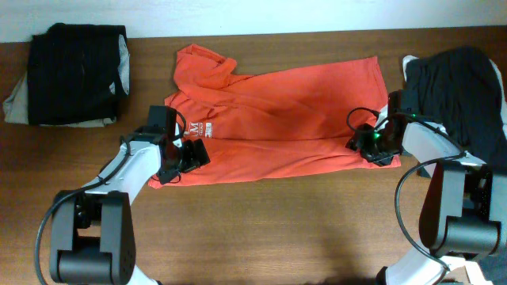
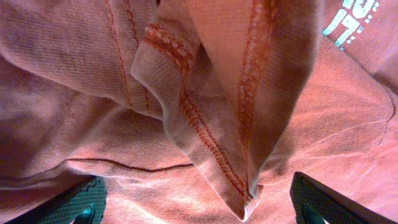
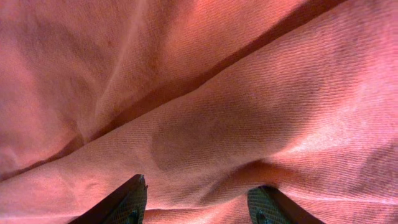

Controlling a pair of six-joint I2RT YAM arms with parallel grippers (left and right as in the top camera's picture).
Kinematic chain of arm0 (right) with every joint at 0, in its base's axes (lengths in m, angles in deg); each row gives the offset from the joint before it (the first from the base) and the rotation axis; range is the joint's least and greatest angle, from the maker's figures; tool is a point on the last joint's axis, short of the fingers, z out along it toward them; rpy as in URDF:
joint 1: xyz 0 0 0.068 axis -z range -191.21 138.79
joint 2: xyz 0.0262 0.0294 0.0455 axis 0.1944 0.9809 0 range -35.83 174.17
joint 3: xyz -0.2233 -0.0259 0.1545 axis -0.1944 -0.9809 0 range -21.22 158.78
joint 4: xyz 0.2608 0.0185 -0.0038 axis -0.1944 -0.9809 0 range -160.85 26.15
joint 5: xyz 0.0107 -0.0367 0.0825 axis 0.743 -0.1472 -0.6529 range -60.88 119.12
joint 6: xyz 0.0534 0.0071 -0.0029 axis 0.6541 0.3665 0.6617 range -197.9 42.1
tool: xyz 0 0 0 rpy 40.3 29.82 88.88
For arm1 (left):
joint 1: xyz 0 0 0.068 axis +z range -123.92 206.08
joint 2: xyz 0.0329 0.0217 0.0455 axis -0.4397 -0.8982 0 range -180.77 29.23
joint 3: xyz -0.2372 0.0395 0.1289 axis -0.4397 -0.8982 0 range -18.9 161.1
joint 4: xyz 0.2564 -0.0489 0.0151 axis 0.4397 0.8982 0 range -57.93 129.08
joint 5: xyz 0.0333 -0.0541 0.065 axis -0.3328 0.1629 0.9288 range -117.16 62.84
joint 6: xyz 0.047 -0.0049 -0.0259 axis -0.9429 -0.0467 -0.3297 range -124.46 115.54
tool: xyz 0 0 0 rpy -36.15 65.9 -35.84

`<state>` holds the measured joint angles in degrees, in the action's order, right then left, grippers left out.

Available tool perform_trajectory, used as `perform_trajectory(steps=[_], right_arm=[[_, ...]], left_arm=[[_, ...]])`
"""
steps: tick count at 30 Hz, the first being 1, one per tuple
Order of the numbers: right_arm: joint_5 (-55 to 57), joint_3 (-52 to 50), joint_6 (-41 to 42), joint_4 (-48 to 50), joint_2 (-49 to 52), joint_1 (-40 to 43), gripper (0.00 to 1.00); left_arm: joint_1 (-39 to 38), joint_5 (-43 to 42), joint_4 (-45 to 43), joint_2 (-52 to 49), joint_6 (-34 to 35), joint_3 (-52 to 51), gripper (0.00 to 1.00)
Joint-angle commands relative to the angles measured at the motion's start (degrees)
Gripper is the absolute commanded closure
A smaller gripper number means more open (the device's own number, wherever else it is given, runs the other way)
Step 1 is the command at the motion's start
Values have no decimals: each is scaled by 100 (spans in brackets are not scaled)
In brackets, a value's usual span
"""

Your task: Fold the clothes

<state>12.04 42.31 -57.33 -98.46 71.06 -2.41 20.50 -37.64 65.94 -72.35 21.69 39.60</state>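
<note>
The red-orange T-shirt [image 1: 285, 111] lies spread across the middle of the table, its white lettering [image 1: 198, 129] near the left end. My left gripper [image 1: 181, 162] hovers over the shirt's lower left corner. In the left wrist view it [image 2: 196, 186] is wide open, and a stitched hem flap [image 2: 205, 137] lies between its fingers. My right gripper [image 1: 371, 146] is at the shirt's lower right corner. The right wrist view shows its fingers [image 3: 200, 185] apart, with a ridge of red cloth [image 3: 205, 137] lying between them. A black folded garment [image 1: 75, 71] sits at the back left, another [image 1: 455, 79] at the right.
The black pile at the back left rests on a beige cloth [image 1: 16, 107]. The black garment on the right lies under and behind my right arm [image 1: 428, 142]. Bare brown table [image 1: 277, 229] runs along the front, between the two arm bases.
</note>
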Motion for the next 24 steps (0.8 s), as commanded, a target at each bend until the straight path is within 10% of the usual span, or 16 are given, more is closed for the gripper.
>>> perform_trajectory(steps=[1, 8, 13, 16, 20, 24], right_arm=[[632, -37, -20, -236, 160, -13, 42], [1355, 350, -39, -1121, 7, -11, 44], [1878, 367, 114, -1078, -31, 356, 13], [1106, 367, -691, -841, -31, 859, 14], [1130, 367, -688, -634, -28, 885, 55], [1172, 365, -686, -557, 109, 885, 71]], left_arm=[[9, 1032, 61, -74, 42, -2, 5], [1150, 1504, 378, -74, 164, -2, 6], [1390, 1482, 466, -74, 164, -2, 6], [1390, 1480, 481, -74, 162, -2, 6], [1390, 1327, 503, -74, 146, -2, 6], [1390, 1152, 527, -74, 116, -2, 5]])
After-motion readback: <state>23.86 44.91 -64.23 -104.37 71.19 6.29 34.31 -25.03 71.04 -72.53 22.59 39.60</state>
